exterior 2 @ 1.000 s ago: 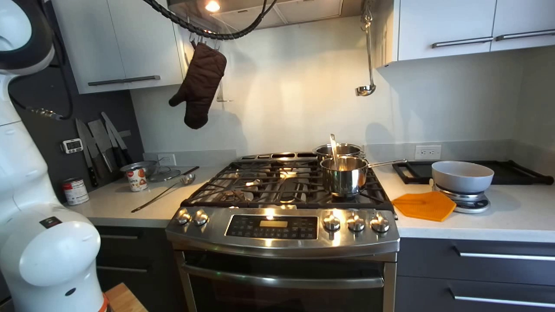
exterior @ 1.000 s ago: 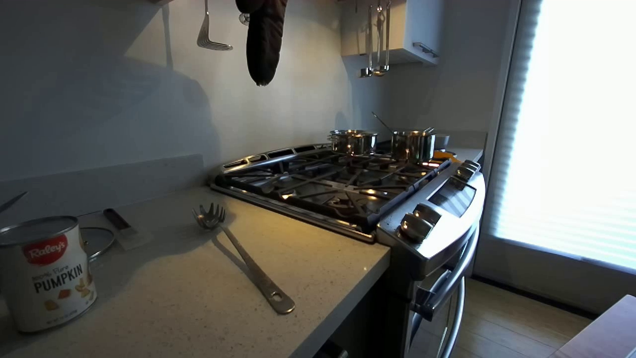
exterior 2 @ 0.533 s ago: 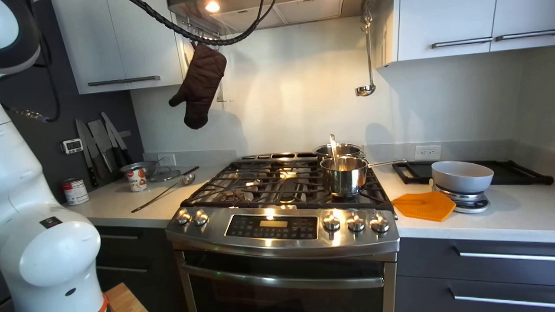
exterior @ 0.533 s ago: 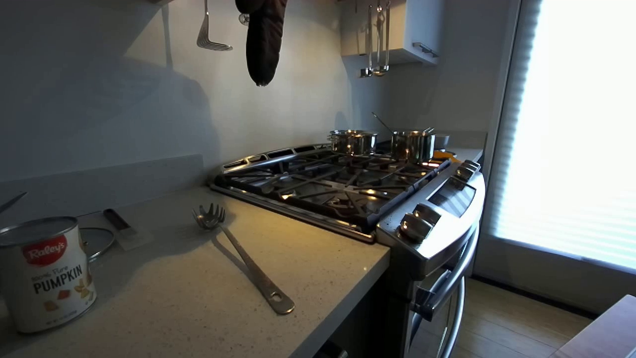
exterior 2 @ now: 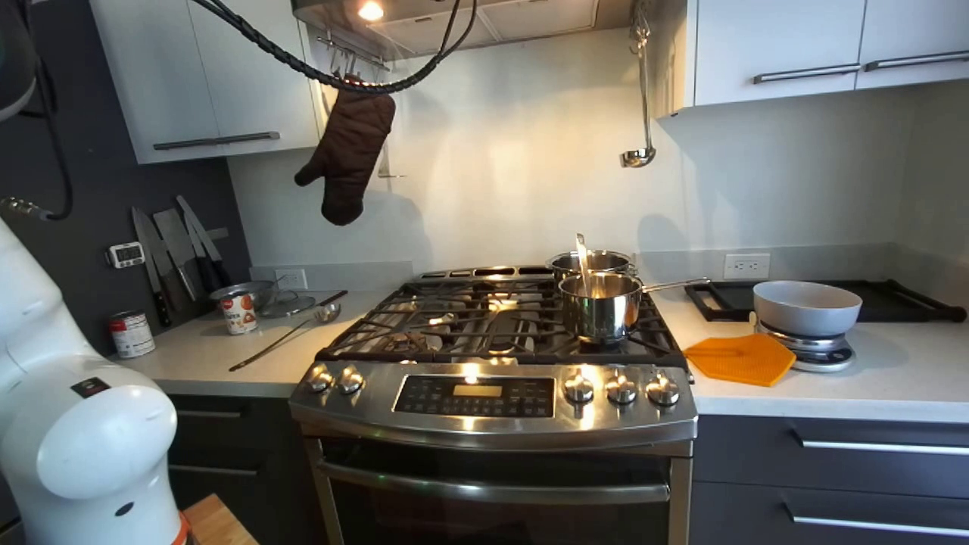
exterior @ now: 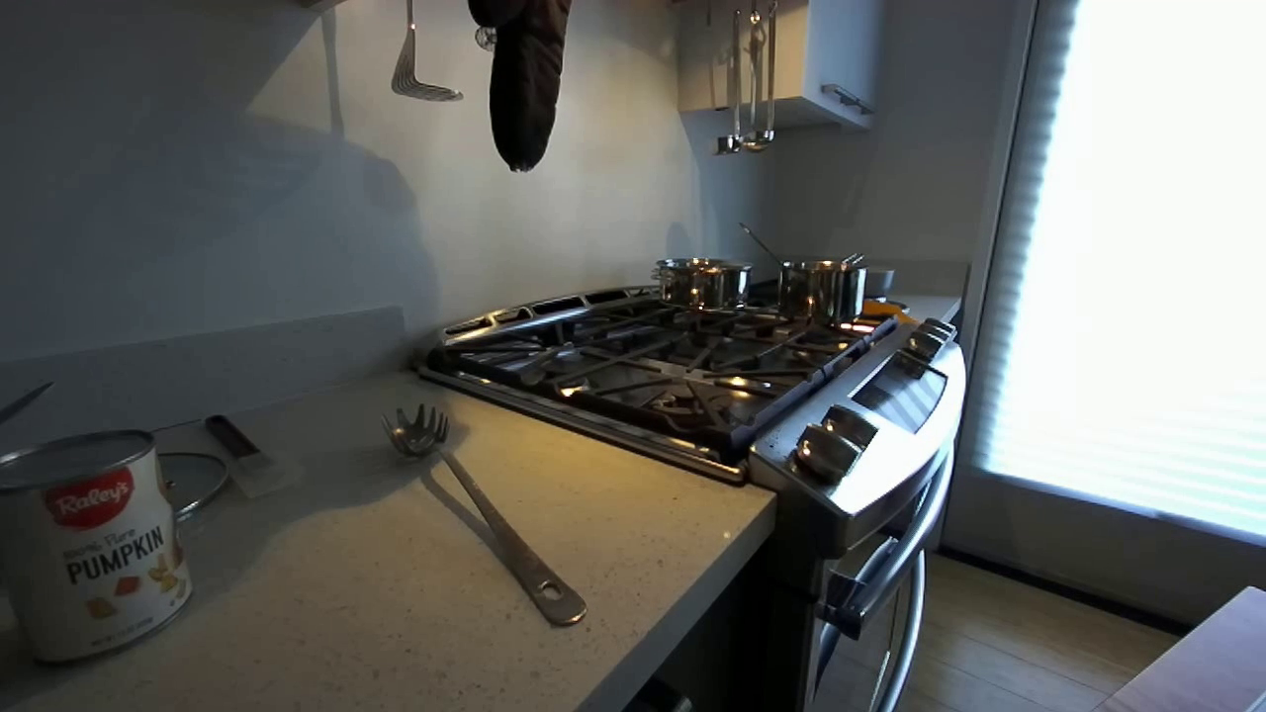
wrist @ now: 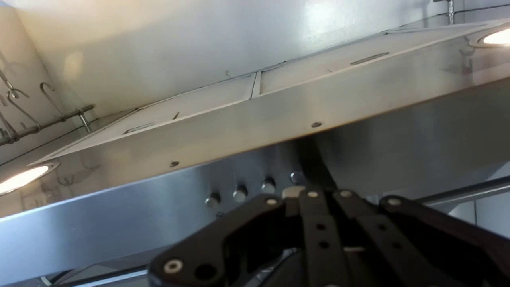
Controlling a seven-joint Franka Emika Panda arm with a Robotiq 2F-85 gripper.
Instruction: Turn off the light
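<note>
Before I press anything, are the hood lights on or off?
On: both hood lights glow in the wrist view; one shines in an exterior view.

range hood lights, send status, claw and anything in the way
Claw shut, near the silver hood buttons; contact unclear. Two range hood lights glowing. Possible snag: black cable looped in front of oven mitt.

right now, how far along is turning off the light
Done: the black jointed pincer, seemingly shut, is up at the stainless-steel range hood, near its row of small round silvery buttons. In hand: likely the button press; whether it touches one can't be told. Left: the switching itself, since two round warm-white lamps glow under the hood; probably one press, then checking that both are dark.
</note>
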